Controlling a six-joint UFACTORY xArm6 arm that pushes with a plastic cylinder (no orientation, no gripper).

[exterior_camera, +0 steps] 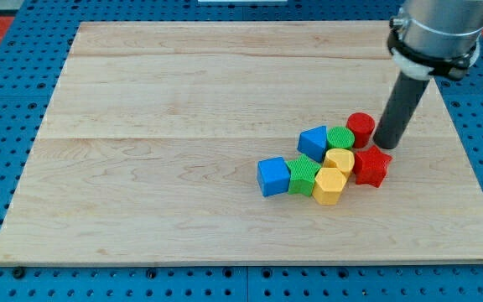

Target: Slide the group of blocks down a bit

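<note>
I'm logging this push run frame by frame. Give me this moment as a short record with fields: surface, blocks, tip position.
surface: wooden board
cluster: blue cube, green block, two yellow blocks, blue block, green cylinder, red cylinder, red star-like block
cluster place: right of the view's centre
my tip: just right of the red cylinder, above the red star-like block

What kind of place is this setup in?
Probably a robotics lab bench: a wooden board lies on a blue perforated table, and my tip sits beside small coloured blocks.
</note>
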